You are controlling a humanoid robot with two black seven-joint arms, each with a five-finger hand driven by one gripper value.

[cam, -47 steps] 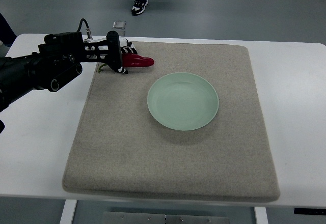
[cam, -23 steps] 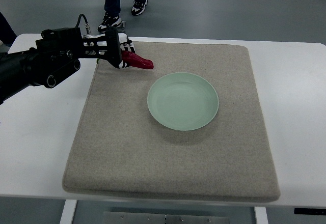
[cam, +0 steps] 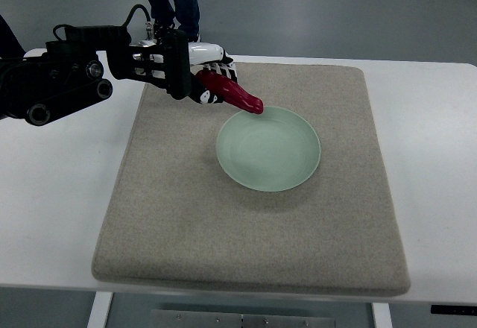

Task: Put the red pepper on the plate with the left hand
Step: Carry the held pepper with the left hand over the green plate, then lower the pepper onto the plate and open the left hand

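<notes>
The left hand (cam: 203, 74) grips the red pepper (cam: 232, 93) by its stem end, fingers curled around it. The pepper hangs in the air, its tip over the far left rim of the green plate (cam: 268, 148), which sits on the grey mat (cam: 164, 194) covering the white counter (cam: 432, 142).

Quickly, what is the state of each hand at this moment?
Left hand: closed on the red pepper, whose tip reaches the rim of the plate.
Right hand: not in view.
</notes>
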